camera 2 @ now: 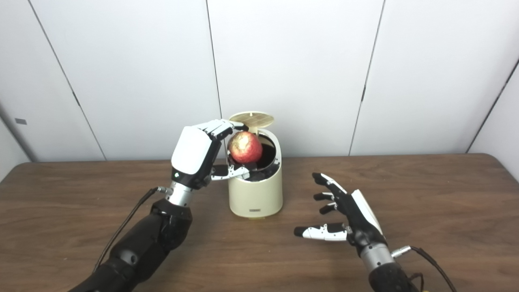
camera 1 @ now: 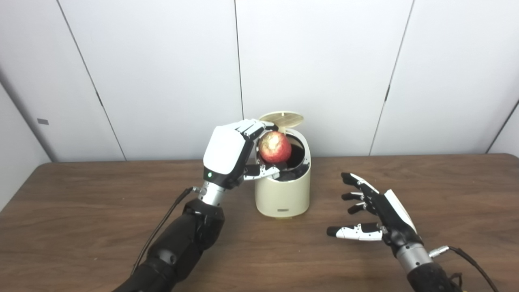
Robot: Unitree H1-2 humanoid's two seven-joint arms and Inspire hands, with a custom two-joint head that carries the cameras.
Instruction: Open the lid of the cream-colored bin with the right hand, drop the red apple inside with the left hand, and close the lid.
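Note:
The cream-colored bin (camera 1: pixel 282 194) stands on the table's middle, its round lid (camera 1: pixel 282 119) tipped up at the back so the dark inside shows. My left hand (camera 1: pixel 229 156) is shut on the red apple (camera 1: pixel 275 147) and holds it over the bin's open mouth, fingers above it and thumb below. My right hand (camera 1: pixel 375 209) is open and empty, hovering over the table to the right of the bin, apart from it. The same scene shows in the right eye view, with the apple (camera 2: pixel 245 147) over the bin (camera 2: pixel 256 194).
The brown wooden table (camera 1: pixel 101 211) runs across the whole view. White wall panels stand behind it. A cable hangs from each wrist.

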